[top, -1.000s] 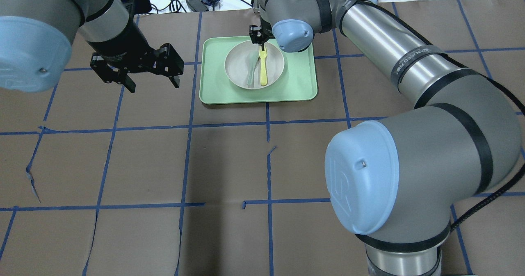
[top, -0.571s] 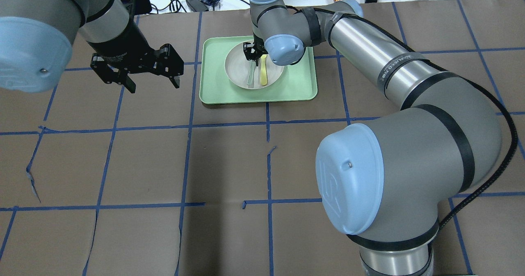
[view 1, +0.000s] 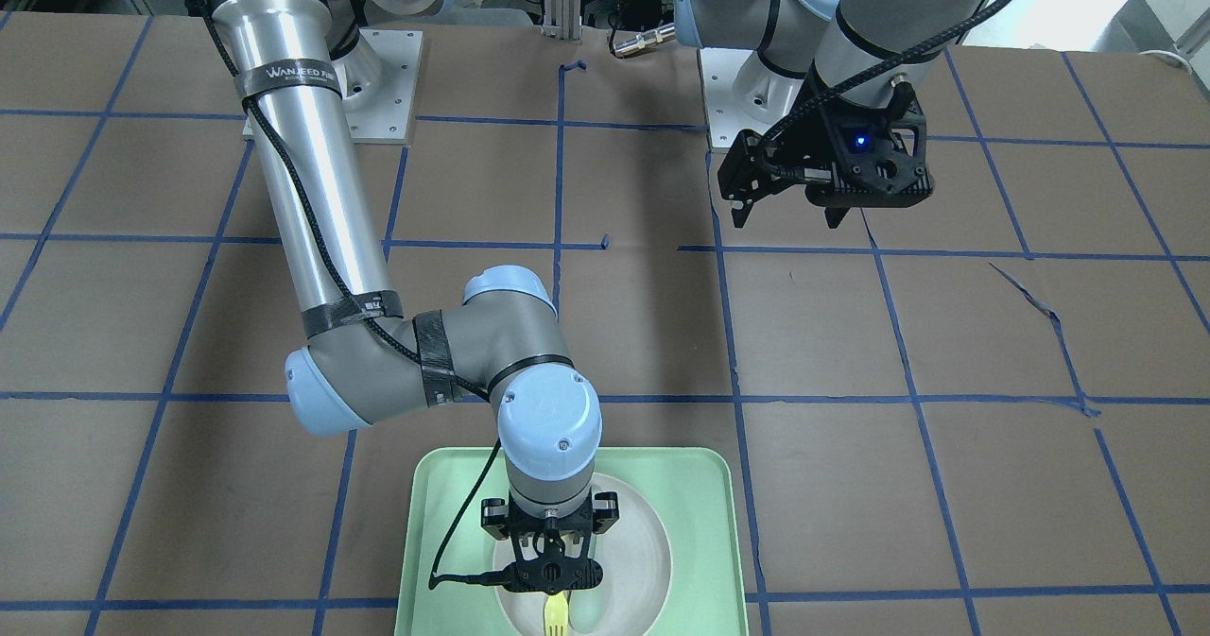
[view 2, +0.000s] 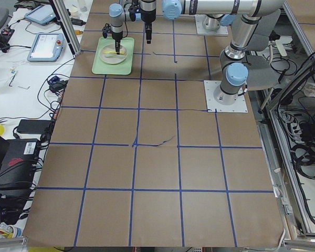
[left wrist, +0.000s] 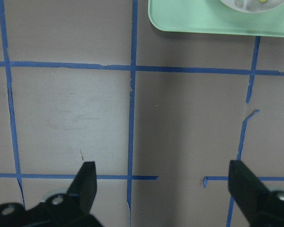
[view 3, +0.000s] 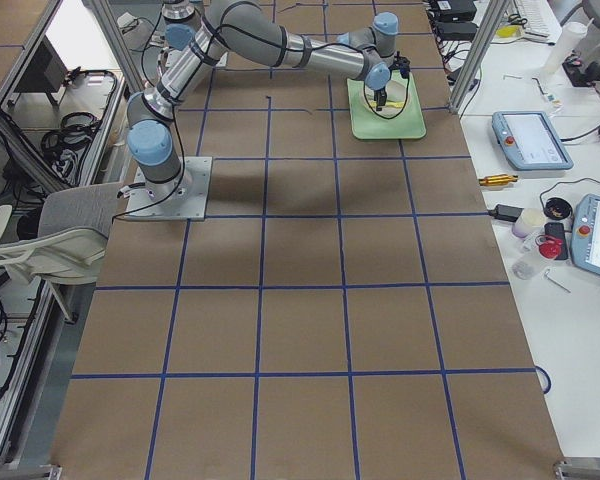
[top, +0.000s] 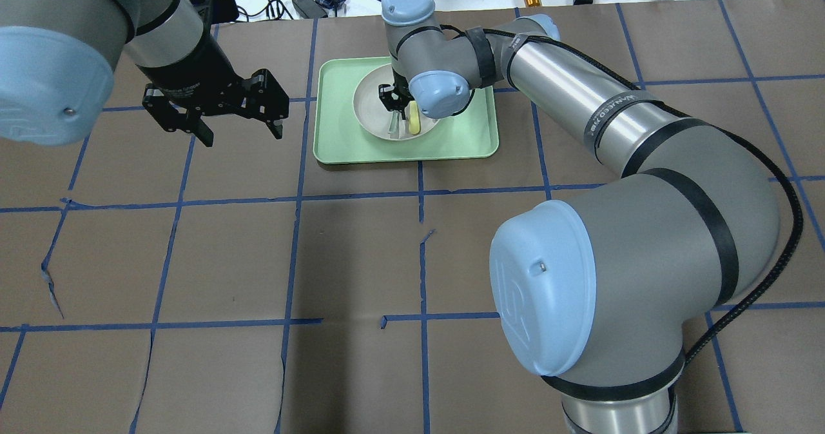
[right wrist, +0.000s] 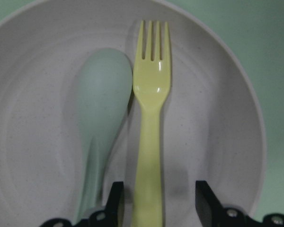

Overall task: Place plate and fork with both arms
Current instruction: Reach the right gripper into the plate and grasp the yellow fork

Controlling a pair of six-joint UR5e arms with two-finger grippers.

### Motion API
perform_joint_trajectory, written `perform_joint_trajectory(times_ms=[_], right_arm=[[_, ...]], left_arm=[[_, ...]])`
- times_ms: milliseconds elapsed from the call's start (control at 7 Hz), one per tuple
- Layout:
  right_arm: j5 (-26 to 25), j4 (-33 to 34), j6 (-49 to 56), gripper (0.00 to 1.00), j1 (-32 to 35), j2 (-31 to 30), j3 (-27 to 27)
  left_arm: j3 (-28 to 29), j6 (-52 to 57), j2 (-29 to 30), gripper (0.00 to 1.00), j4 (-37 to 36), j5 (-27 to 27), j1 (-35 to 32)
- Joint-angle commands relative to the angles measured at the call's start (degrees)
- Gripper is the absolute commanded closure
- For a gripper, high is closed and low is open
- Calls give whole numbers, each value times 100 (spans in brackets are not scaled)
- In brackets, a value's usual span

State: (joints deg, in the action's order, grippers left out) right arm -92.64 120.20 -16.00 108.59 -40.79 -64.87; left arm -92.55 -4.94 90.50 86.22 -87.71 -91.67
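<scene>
Now: right gripper (right wrist: pixel 159 201) spread, straddling fork (right wrist: pixel 150 118) handle.
Where: fork flat in plate (right wrist: pixel 38 142) on tray (top: pixel 335 144), just beside spoon (right wrist: pixel 102 109).
Tip: pinch handle only, avoid spoon.
Idle: left gripper (left wrist: pixel 163 184) spread, empty, apart from tray.

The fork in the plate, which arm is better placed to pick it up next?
Right. The right gripper hangs open directly over the fork, fingers straddling its handle; the left gripper is open over the table, beside the tray.

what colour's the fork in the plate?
The fork is pale yellow, plain; shows best in the right wrist-mounted view, beside the grey-green spoon.
</scene>
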Motion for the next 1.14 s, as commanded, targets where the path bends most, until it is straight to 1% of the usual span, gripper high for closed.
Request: perform_joint_trajectory(times_ms=[0,143,286,429,571,714,1000], right_arm=[[18,13,0,45,4,44,1],[0,39,0,53,4,62,1],[0,48,-9,69,-5,62,1],[0,48,-9,82,-5,62,-8],[0,48,-9,91,-5,53,-8],[0,48,-9,93,-5,53,-8],[-9,30,52,94,-13,-112,1]], left_arm=[[0,2,3,0,0,0,0],[0,2,12,0,0,0,0],[0,-7,12,0,0,0,0],[0,-7,21,0,0,0,0],[-18,2,12,0,-9,0,0],[-18,2,12,0,-9,0,0],[-18,2,12,0,-9,0,0]])
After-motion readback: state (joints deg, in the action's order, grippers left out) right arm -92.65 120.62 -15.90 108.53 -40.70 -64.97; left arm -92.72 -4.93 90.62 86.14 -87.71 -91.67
